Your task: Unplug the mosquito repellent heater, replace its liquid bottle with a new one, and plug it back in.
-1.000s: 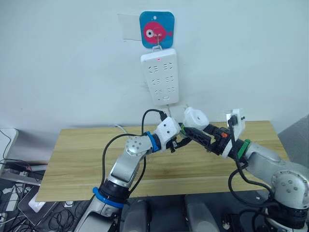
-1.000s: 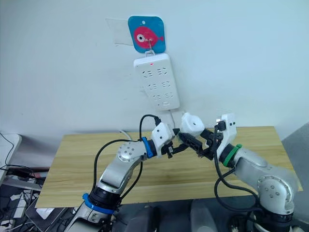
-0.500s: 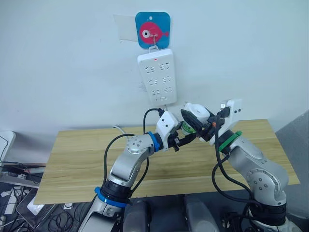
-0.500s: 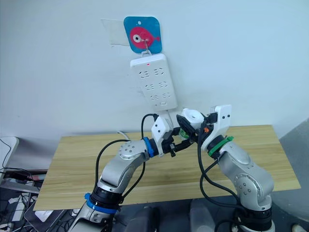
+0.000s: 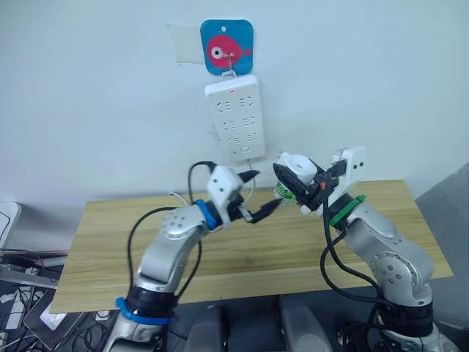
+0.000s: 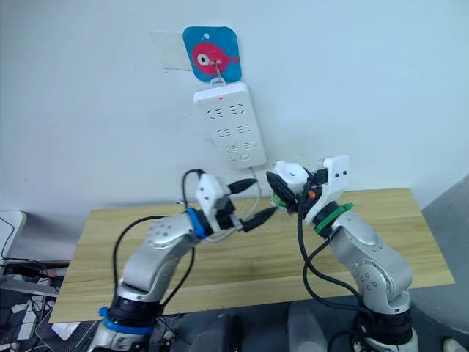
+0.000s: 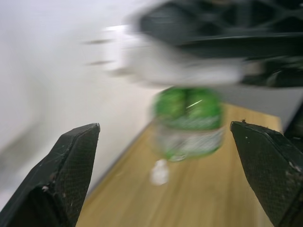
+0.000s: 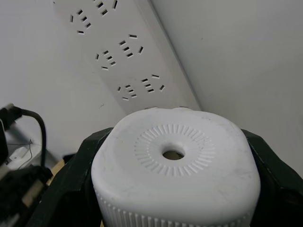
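Above the wooden desk (image 5: 95, 242), the right gripper (image 5: 294, 180) holds the mosquito repellent heater (image 5: 296, 170) in the air, its two black fingers (image 8: 78, 163) clamped against opposite sides of the white rounded body. The right wrist view shows the heater's face with its ribbed round vent disc (image 8: 173, 150) and central hole, directed up toward the camera. A liquid bottle (image 5: 284, 193) with a green label hangs from the underside of the heater; in the left wrist view it appears blurred, a green and clear cylinder (image 7: 188, 124) beneath the white unit, with the desk surface below it. The left gripper (image 5: 258, 196) is raised just beside the bottle, on the robot's left of it, with its fingers (image 7: 66, 170) spread wide apart and holding nothing; the bottle lies between the two fingertips as seen from the left wrist, but does not touch them. On the pale wall behind, a long white power strip (image 5: 234, 117) hangs upright from a hook on a blue square plaque (image 5: 226, 46) bearing a pink fish, a small red indicator lit near its top end. The heater is below the lower end of the strip and slightly to the robot's right, apart from its sockets (image 8: 124, 47). A white cable (image 5: 250, 192) runs down from the strip toward the desk.
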